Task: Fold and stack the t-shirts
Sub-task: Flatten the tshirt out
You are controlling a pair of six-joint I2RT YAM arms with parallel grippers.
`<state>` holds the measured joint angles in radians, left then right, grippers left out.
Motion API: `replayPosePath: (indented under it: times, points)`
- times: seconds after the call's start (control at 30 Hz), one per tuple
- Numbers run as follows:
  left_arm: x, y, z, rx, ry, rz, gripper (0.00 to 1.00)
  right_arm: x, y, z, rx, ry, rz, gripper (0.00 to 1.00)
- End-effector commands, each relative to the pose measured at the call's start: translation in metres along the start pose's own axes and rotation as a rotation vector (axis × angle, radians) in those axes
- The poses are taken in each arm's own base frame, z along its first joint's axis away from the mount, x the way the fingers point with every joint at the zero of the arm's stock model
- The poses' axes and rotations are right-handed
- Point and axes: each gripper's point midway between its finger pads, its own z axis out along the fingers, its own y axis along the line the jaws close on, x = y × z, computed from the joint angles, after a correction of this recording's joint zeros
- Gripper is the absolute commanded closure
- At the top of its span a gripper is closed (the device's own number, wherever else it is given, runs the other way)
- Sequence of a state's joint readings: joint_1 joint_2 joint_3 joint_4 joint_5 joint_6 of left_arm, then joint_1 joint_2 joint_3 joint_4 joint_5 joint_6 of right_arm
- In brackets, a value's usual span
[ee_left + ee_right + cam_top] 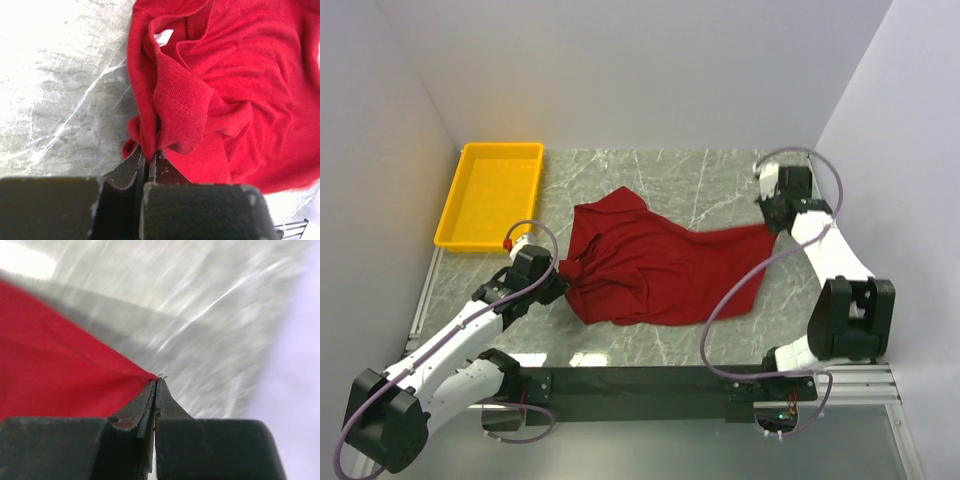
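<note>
Between the fingertips of the left gripper [147, 152] sits a bunched fold of the dark red short-sleeved cloth t-shirt [240, 100]. It is caught just below a ribbed, hemmed edge, and the jaws are pressed almost together with only fabric between them. On the opposite side, the right gripper [156, 380] is likewise clamped tight, on a pointed corner of the same garment. The cloth runs taut away from that corner and appears raised a little off the surface. The t-shirt lies crumpled across the middle of the grey marble-patterned table [720, 180], stretched between the two grippers.

It looks light and limp, so it will likely sag, wrinkle and fold on itself wherever unsupported. Hems and seams, where the cloth is doubled, seem the surest holds. A small white neck label [163, 36] marks the collar and helps with orientation.

A yellow rectangular plastic tray [492, 190] sits at the far left corner, near the shirt but apart from it. One pale looping cable [720, 310] from the right arm crosses the shirt's right edge and might snag.
</note>
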<state>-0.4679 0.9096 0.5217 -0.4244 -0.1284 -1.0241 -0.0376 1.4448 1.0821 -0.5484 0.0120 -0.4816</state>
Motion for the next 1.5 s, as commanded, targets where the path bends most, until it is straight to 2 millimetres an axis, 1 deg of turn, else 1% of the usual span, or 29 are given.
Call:
replayPosePath:
  times: [0.0, 0.03, 0.07, 0.1, 0.17, 0.2, 0.23, 0.3, 0.33, 0.4, 0.43, 0.5, 0.53, 0.6, 0.63, 0.67, 0.7, 0.73, 0.77, 0.8, 0.83, 0.87, 0.9, 0.97, 1.0, 1.1, 1.17, 1.2, 1.47]
  points:
    - [-0.008, -0.006, -0.002, 0.023, -0.027, 0.013, 0.99, -0.079, -0.079, -0.002, 0.329, -0.196, 0.151, 1.00]
    - [-0.008, -0.007, -0.002, 0.023, -0.027, 0.012, 0.99, -0.087, -0.087, 0.002, 0.367, -0.207, 0.182, 1.00]
    - [-0.008, -0.006, -0.001, 0.020, -0.029, 0.009, 0.99, -0.086, -0.093, 0.020, 0.392, -0.178, 0.191, 1.00]
    - [-0.009, -0.008, -0.001, 0.025, -0.032, 0.005, 0.99, -0.105, -0.107, 0.018, 0.440, -0.228, 0.211, 1.00]
    - [-0.011, -0.011, -0.001, 0.033, -0.037, -0.004, 0.99, -0.105, -0.117, 0.039, 0.499, -0.193, 0.228, 1.00]
    - [-0.012, -0.012, 0.000, 0.036, -0.037, -0.009, 0.99, -0.118, -0.123, 0.039, 0.509, -0.218, 0.236, 1.00]
    - [-0.013, -0.016, 0.001, 0.049, -0.043, -0.015, 0.99, -0.115, -0.121, 0.057, 0.497, -0.191, 0.231, 1.00]
    - [-0.013, -0.020, 0.003, 0.063, -0.037, -0.026, 0.99, -0.124, -0.125, 0.063, 0.499, -0.205, 0.236, 1.00]
    - [-0.015, -0.027, 0.003, 0.089, -0.044, -0.032, 0.99, -0.123, -0.124, 0.073, 0.497, -0.195, 0.234, 1.00]
    - [-0.013, -0.034, 0.006, 0.118, -0.027, -0.049, 0.99, -0.130, -0.128, 0.079, 0.505, -0.207, 0.235, 1.00]
    - [-0.013, -0.038, 0.007, 0.131, -0.024, -0.056, 0.99, -0.126, -0.127, 0.090, 0.497, -0.188, 0.231, 0.98]
    - [-0.014, -0.046, 0.011, 0.159, -0.021, -0.077, 0.99, -0.135, -0.124, 0.096, 0.461, -0.193, 0.221, 0.75]
    - [-0.013, -0.048, 0.013, 0.165, -0.014, -0.079, 0.99, -0.135, -0.121, 0.101, 0.445, -0.190, 0.217, 0.51]
    - [-0.015, -0.052, 0.018, 0.167, -0.013, -0.085, 0.99, -0.140, -0.116, 0.100, 0.401, -0.211, 0.218, 0.38]
    - [-0.015, -0.054, 0.019, 0.168, -0.009, -0.081, 0.99, -0.149, -0.116, 0.087, 0.386, -0.247, 0.220, 0.29]
    - [-0.016, -0.056, 0.023, 0.165, -0.006, -0.076, 0.99, -0.152, -0.111, 0.081, 0.354, -0.261, 0.206, 0.27]
    - [-0.016, -0.058, 0.023, 0.166, -0.004, -0.069, 0.99, -0.149, -0.091, 0.079, 0.242, -0.253, 0.159, 0.25]
    - [-0.017, -0.059, 0.024, 0.165, -0.004, -0.065, 0.99, -0.153, -0.082, 0.061, 0.176, -0.276, 0.119, 0.23]
    - [-0.018, -0.061, 0.025, 0.164, -0.003, -0.055, 0.99, -0.146, -0.059, 0.057, 0.048, -0.267, 0.051, 0.23]
    - [-0.019, -0.061, 0.025, 0.163, -0.005, -0.052, 0.99, -0.122, -0.026, 0.051, -0.136, -0.214, -0.063, 0.24]
    - [-0.020, -0.062, 0.025, 0.163, -0.008, -0.047, 0.99, -0.118, -0.014, 0.030, -0.196, -0.244, -0.107, 0.24]
    - [-0.020, -0.062, 0.025, 0.163, -0.011, -0.040, 0.99, -0.103, 0.000, 0.024, -0.271, -0.231, -0.157, 0.24]
    - [-0.020, -0.060, 0.025, 0.162, -0.013, -0.041, 0.99, -0.061, 0.023, 0.023, -0.367, -0.139, -0.229, 0.24]
    - [-0.020, -0.060, 0.022, 0.174, -0.020, -0.046, 0.99, -0.025, 0.044, 0.012, -0.463, -0.075, -0.286, 0.29]
    - [-0.019, -0.059, 0.022, 0.176, -0.018, -0.046, 0.99, 0.011, 0.060, 0.010, -0.535, 0.016, -0.290, 0.30]
    - [-0.014, -0.055, 0.022, 0.178, -0.009, -0.055, 0.99, 0.055, 0.075, 0.007, -0.566, 0.097, -0.197, 0.34]
    - [-0.011, -0.052, 0.022, 0.179, -0.004, -0.060, 0.99, 0.071, 0.079, 0.006, -0.540, 0.122, -0.153, 0.34]
    - [-0.010, -0.051, 0.021, 0.183, -0.001, -0.061, 0.99, 0.067, 0.076, 0.011, -0.496, 0.102, -0.102, 0.34]
    - [-0.006, -0.046, 0.021, 0.183, 0.005, -0.058, 0.99, 0.076, 0.077, 0.043, -0.410, 0.190, 0.125, 0.34]
